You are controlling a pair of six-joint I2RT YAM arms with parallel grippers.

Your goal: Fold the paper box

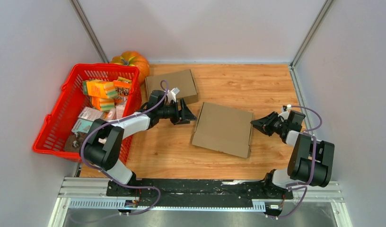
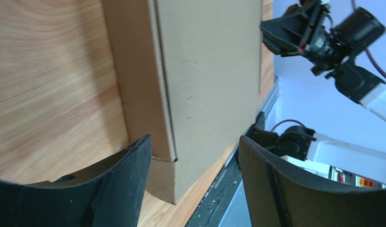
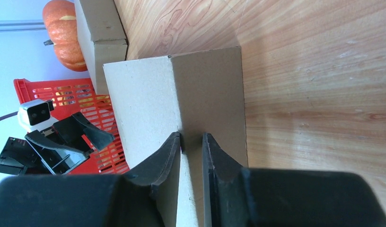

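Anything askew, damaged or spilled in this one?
Two things: like the second box at back left, the paper box in the middle lies rotated, its sides not square with the table edges. No tears, dents or spills show on it.

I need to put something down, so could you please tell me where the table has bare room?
Bare wood: back right, between the second box, the paper box and the right wall; also the near strip between paper box and arm bases. Crowded left: red basket, pumpkin, left arm.

pumpkin point(image 1: 134, 60) part hid behind basket point(image 1: 106, 66) | packs point(image 1: 102, 89) print too small 2 read
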